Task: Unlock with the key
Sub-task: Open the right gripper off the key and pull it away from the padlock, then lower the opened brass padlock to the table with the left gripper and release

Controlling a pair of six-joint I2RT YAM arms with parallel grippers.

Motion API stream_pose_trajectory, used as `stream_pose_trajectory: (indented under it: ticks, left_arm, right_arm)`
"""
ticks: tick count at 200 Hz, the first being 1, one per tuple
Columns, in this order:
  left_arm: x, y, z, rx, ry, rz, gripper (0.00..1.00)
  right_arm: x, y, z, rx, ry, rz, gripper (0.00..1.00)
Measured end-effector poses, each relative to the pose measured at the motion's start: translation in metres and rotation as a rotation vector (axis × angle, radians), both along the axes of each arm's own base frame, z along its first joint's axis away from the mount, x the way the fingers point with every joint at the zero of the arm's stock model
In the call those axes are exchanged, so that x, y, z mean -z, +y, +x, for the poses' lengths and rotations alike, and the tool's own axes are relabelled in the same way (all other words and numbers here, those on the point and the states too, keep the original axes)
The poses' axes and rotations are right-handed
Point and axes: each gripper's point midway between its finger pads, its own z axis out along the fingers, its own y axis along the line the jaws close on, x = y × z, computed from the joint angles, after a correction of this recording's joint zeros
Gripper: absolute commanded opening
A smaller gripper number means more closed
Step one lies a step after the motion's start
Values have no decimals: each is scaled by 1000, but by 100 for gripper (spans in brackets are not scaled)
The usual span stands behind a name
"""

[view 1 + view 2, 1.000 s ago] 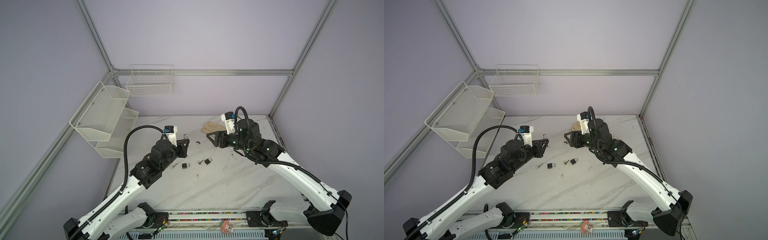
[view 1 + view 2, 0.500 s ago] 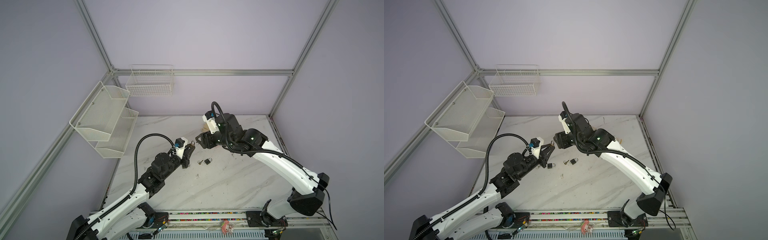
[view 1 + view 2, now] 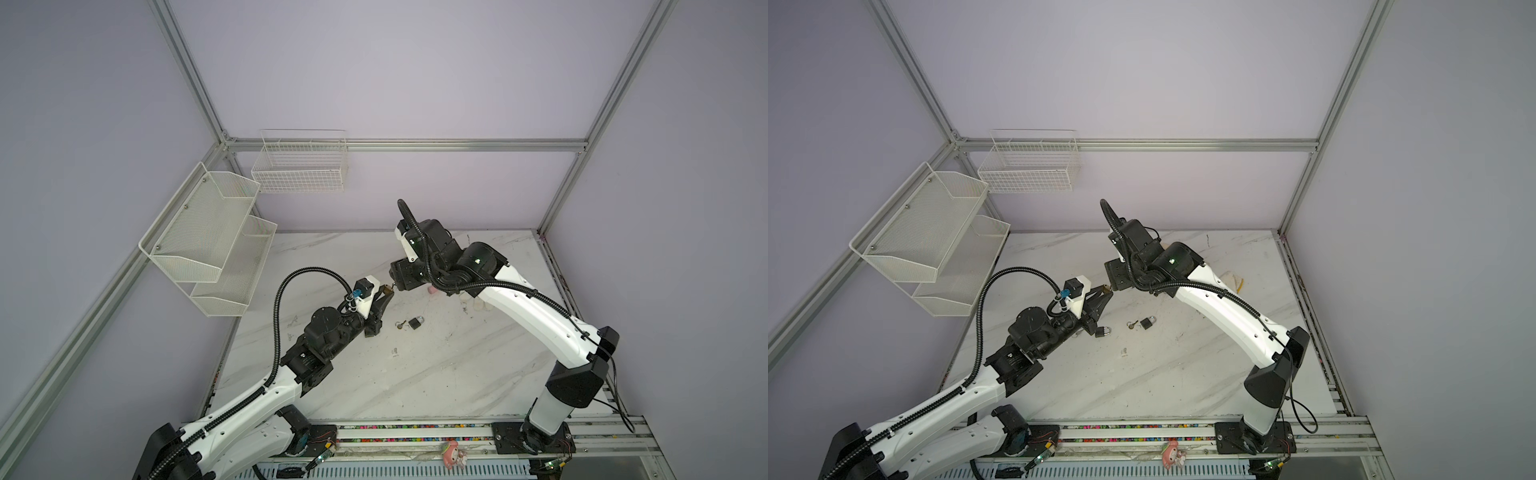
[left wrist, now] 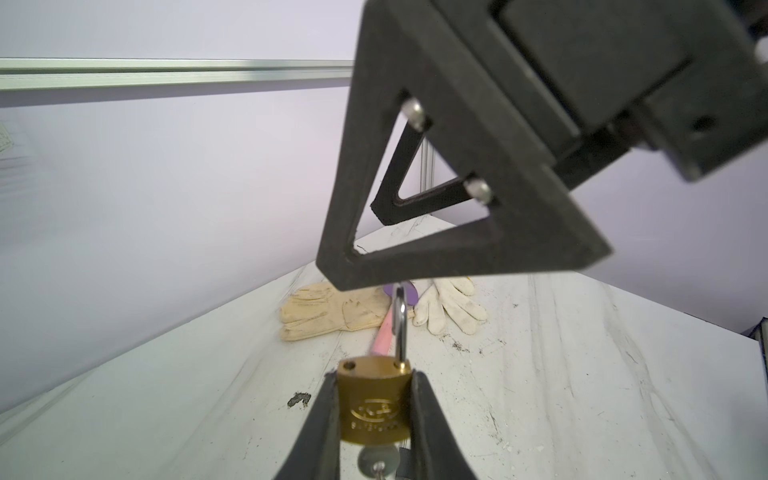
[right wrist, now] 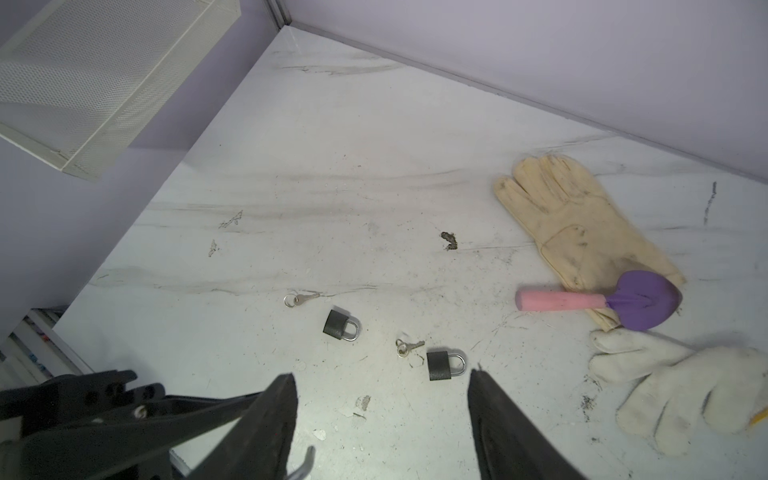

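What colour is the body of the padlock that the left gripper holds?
The padlock body is brass gold, clearest in the left wrist view.

Key [image 5: 409, 347] beside padlock [image 5: 442, 365], both on table [image 5: 374, 187]; trowel [image 5: 598, 301] seemingly on glove [image 5: 569, 216]

Reaches in from the near-left base with left arm [image 3: 249, 409], elbow bent, wrist lifted clear of the surface. Points left gripper [image 3: 385, 291] up and away, jaws clamped on the sides of a brass padlock [image 4: 374, 411]. Arches right arm [image 3: 536, 316] high from the near-right base, forearm sloping down across the middle. Angles right gripper [image 3: 400, 277] downward, tips just beside the left gripper's tips. Holds right jaws wide apart, fingers [image 5: 278, 415] well separated. Hangs right gripper [image 4: 357, 241] just above left gripper [image 4: 374, 376] in the left wrist view.
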Motion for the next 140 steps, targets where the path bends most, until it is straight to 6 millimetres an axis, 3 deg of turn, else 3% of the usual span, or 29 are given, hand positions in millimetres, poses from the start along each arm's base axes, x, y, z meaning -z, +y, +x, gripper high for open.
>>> stream_pose_trajectory:
  ticks: [110,140]
  left_arm:
    - [1,-2,-2,6,-19,5,0]
    - [6,-5,3,4,1,0,0]
  right_arm:
    - [13,-9,-16,-37,79,-61,68]
    - [8,-26,-14,3,75,-57,71]
